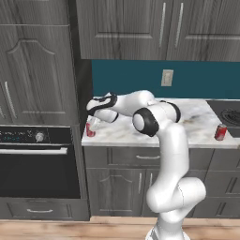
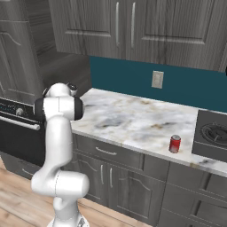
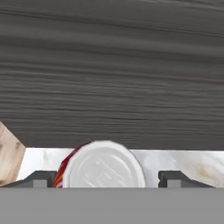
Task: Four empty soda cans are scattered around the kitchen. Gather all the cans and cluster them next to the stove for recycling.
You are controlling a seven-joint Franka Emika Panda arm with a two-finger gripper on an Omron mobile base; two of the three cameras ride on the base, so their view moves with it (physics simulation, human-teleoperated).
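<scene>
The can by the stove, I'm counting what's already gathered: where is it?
In the right base view, that soda can stands upright near the counter's front edge, just left of the stove.

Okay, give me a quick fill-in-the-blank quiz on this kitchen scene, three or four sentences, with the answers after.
1. The gripper is lowered around a ____ soda can at the counter's left end.
2. A second can stands upright on the marble counter just left of the ____.
3. The wall behind the counter, with its outlet, is coloured ____.
4. In the hand view, the can sits ____ the two finger tips.

Missing words: red; stove; teal; between
</scene>
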